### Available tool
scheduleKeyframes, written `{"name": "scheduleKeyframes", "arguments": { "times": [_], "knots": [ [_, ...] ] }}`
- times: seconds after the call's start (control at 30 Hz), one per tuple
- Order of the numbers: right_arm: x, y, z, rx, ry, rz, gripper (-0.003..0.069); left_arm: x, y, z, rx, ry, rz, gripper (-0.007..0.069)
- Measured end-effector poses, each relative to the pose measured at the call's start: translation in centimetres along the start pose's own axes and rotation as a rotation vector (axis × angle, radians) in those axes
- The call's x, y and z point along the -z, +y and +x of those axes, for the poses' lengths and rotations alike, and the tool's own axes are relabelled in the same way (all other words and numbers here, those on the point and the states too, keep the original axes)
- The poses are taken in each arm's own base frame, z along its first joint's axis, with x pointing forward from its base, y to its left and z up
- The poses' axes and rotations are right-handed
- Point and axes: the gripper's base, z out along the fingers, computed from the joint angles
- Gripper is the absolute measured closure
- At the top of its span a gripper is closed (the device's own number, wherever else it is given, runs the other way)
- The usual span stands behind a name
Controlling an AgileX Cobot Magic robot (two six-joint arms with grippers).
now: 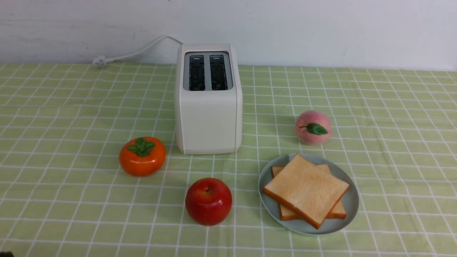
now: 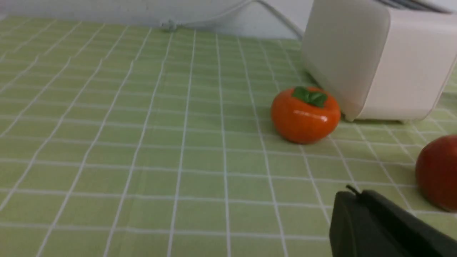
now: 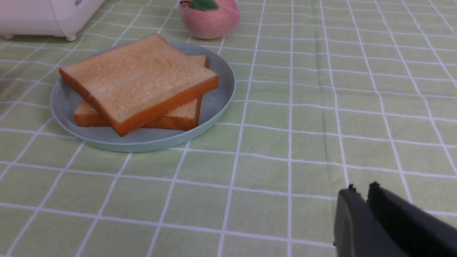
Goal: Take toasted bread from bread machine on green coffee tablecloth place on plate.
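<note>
The light yellow-green checked tablecloth (image 1: 71, 107) looked like soft matt cloth, faintly wrinkled. The boxy cream-white toaster (image 1: 209, 117) had smooth satin plastic walls and a grey slot surround. The two square golden-tan toast slices (image 1: 306, 189) showed a porous, matt crumb. The round pale blue-green plate (image 1: 351, 203) was smooth and dull. The orange persimmon (image 1: 142, 157) and the red apple (image 1: 208, 201), at its 4 o'clock, shone glossy; the pink peach (image 1: 313, 127) looked matt and fuzzy.

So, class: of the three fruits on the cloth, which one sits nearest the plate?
The pink peach, just behind the plate. The red apple lies farther left, the orange persimmon farther still.
</note>
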Motion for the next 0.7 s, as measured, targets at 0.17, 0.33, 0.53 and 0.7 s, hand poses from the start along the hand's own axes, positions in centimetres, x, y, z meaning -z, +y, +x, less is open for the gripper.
{"name": "scheduleKeyframes", "arguments": {
  "times": [0.17,0.33,0.53,0.7],
  "knots": [
    [0.0,0.0,0.0,0.000,0.000,0.000,0.0588,0.1,0.2,1.3,0.018,0.134,-0.023,0.0637],
    [0.0,0.0,0.0,-0.001,0.000,0.000,0.0585,0.1,0.1,1.4,0.058,0.140,-0.025,0.0637],
    [0.0,0.0,0.0,-0.001,0.000,0.000,0.0582,0.1,0.1,1.4,0.067,0.140,-0.025,0.0637],
    [0.0,0.0,0.0,-0.001,0.000,0.000,0.0574,0.1,0.1,1.4,0.067,0.140,-0.025,0.0637]
  ]
}}
